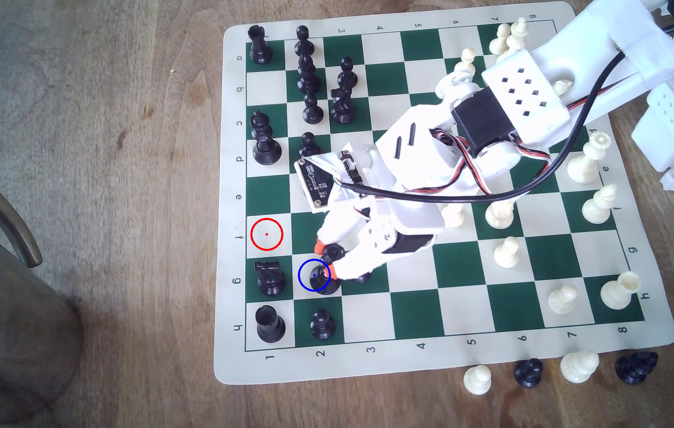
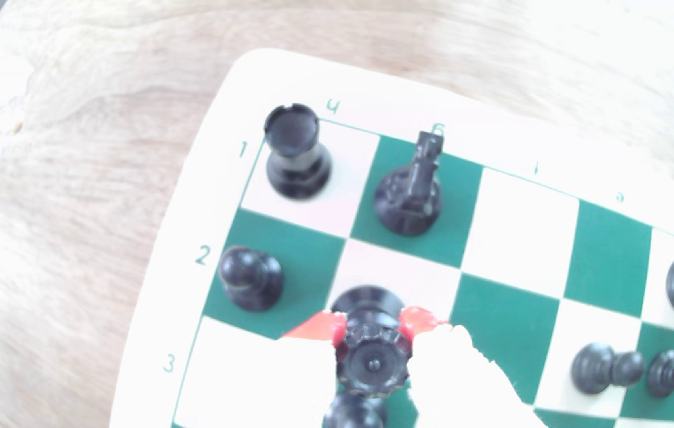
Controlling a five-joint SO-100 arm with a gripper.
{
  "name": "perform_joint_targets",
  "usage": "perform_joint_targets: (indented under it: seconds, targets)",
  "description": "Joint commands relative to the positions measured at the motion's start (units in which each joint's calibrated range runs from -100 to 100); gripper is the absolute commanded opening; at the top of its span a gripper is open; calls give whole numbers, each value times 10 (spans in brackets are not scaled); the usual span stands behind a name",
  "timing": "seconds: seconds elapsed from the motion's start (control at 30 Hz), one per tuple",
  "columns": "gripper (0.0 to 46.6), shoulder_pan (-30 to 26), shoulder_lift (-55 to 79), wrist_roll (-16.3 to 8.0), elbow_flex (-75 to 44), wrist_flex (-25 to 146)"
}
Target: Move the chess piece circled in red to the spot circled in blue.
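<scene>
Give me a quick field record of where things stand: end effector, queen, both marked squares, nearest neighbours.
end effector: orange-tipped fingers either side of the queen's head, seemingly shut on it
queen: black, upright, base on or just over the blue-ringed square
blue spot: cream square, partly covered by the queen's base
red ring: cream square, no piece on it
neighbours: black knight on the exterior view's left of the queen; black pawn below it in that view
release: not yet done

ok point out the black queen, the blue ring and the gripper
black queen (image 2: 373, 364), wrist view, on its notched crown
blue ring (image 1: 301, 269), exterior view, on the ring's line
gripper (image 1: 325, 259), exterior view, midway between the orange fingertips
</scene>
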Motion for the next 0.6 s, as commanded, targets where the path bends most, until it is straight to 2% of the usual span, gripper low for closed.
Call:
perform_joint_targets:
  seconds: [0.0,0.1,0.4,0.57]
  targets:
    - [10,8,-19,-1,-11,-12]
    - [35,11,-21,-5,-7,-19]
    - [29,11,-16,-5,-7,-19]
    - [41,13,-4,-7,2,-37]
